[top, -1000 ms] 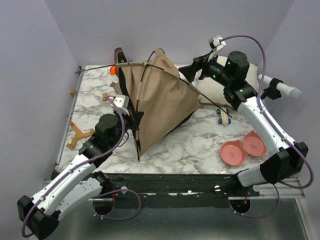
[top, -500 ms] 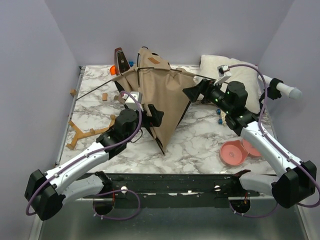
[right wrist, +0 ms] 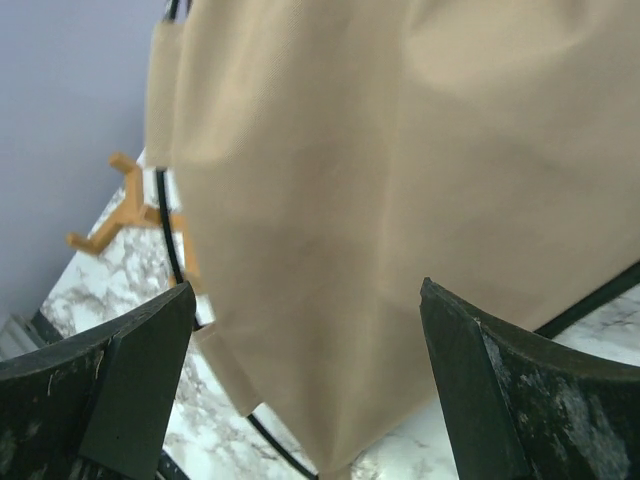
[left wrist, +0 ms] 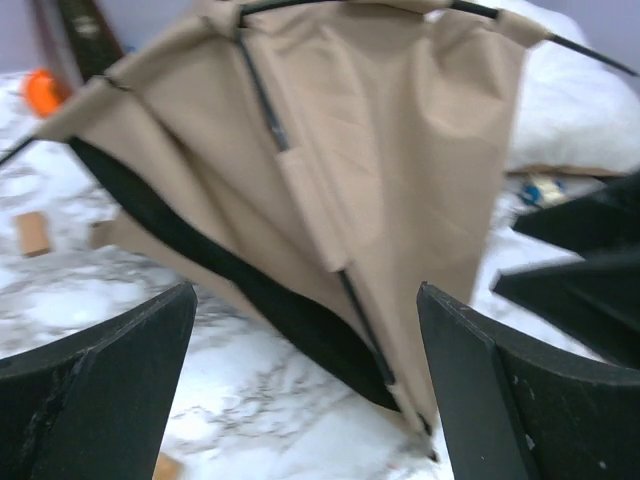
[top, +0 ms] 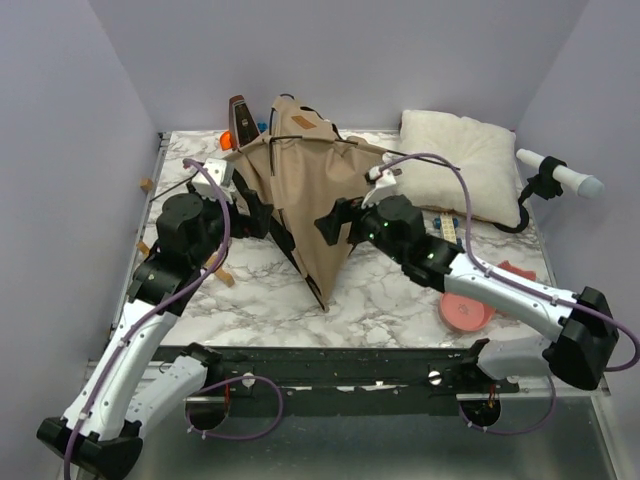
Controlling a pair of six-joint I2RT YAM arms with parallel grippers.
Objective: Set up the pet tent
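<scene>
1. Tent status: the pet tent (top: 312, 195) sits mid-worktop, closer to the far edge of the marble worktop (top: 390, 290). The tan fabric is pulled into a tilted peak, with one corner pointing down toward the near edge
2. Thin black poles (left wrist: 265, 95) cross over the fabric. One end pokes out toward the left edge and another reaches right, over the pillow (top: 462, 165)
3. The black lining (left wrist: 200, 260) shows along the lower left hem in the left wrist view
4. Labels: there's a small brown label patch (top: 303, 122) up near the tent's peak, but whatever's printed on it is way too small to read
5. The left gripper (left wrist: 305, 305) has its fingers spread wide with nothing between them. It's aimed at the tent's left side from just beside it
6. The right gripper (right wrist: 308, 290) is the same deal: fingers wide apart, holding nothing, right up by the tan panel on the tent's right side. Can't tell if it's actually touching the fabric
7. The pillow is white and lies in the far right corner. The pink bowls (top: 465, 312) are near the right edge, partly behind the right arm
8. At the far edge, left of the peak, are an orange thing (top: 228, 140) and a dark brown upright thing (top: 240, 115). The brown one has a pale mark that's too blurry to read
</scene>
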